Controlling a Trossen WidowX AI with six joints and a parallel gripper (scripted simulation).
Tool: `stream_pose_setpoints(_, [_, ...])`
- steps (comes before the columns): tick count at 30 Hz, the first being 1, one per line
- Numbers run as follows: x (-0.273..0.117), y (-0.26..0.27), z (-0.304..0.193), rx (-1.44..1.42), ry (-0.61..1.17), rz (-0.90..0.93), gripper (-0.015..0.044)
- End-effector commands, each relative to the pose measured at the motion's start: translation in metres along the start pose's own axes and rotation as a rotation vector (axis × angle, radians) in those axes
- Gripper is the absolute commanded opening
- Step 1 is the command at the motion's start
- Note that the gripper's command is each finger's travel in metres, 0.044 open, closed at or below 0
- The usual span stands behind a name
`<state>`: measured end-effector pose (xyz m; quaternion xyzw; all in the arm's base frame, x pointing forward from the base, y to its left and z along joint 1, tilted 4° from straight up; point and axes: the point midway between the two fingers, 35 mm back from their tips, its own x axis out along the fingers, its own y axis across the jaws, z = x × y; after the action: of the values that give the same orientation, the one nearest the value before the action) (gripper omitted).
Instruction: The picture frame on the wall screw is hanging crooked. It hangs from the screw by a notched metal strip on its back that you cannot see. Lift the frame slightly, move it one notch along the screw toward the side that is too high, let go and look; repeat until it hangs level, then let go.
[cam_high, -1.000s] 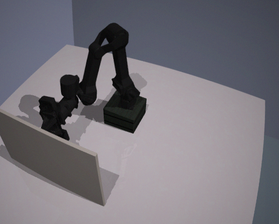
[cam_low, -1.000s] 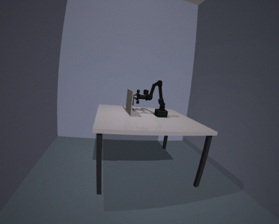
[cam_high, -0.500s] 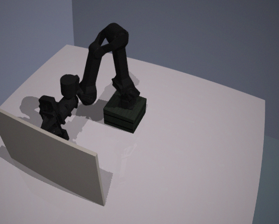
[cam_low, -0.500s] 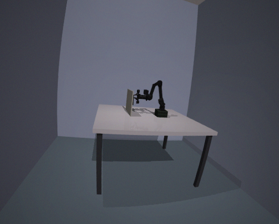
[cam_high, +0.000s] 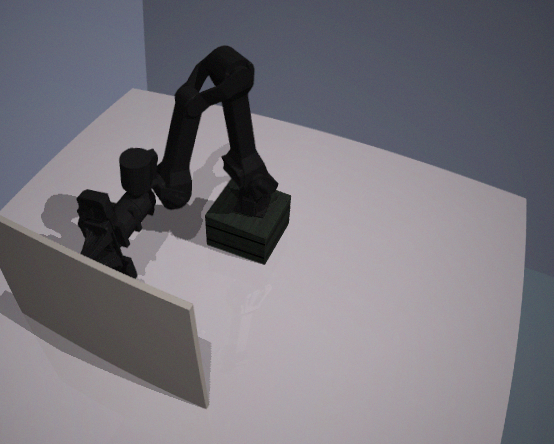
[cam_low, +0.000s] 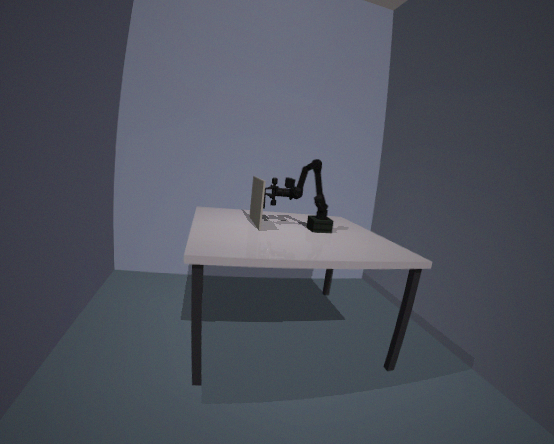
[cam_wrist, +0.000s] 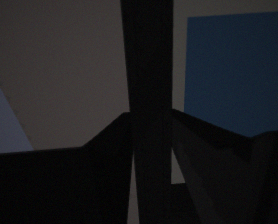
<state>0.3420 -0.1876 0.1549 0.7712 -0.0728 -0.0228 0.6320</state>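
Observation:
The picture frame shows in the wrist view as a dark upright side bar (cam_wrist: 147, 45), with a pale mat (cam_wrist: 179, 60) and a blue picture (cam_wrist: 230, 70) to its right. The picture's top edge rises slightly to the right there. My gripper (cam_wrist: 148, 118) (cam_low: 266, 191) is shut on this side bar, one finger on each side. The frame is on the robot's side of the upright wall panel (cam_high: 100, 320) (cam_low: 256, 202) (cam_wrist: 60, 75). In the top view the panel hides the fingertips and most of the frame. The screw and metal strip are hidden. I cannot tell if the frame is level.
The panel stands on the pale table (cam_high: 380, 300) (cam_low: 310, 247). The arm's dark base block (cam_high: 245, 230) (cam_low: 320, 224) stands behind the gripper, and the arm (cam_high: 182, 135) arches up and over towards the panel. Room walls rise beyond the table.

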Motion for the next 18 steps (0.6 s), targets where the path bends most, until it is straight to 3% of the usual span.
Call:
stream_pose_setpoints(1, [0.0001, 0.0003, 0.0000, -0.010, -0.001, 0.007, 0.0000])
stream_pose_setpoints(18, [0.0002, -0.0054, -0.0008, -0.010, -0.001, 0.007, 0.0000])
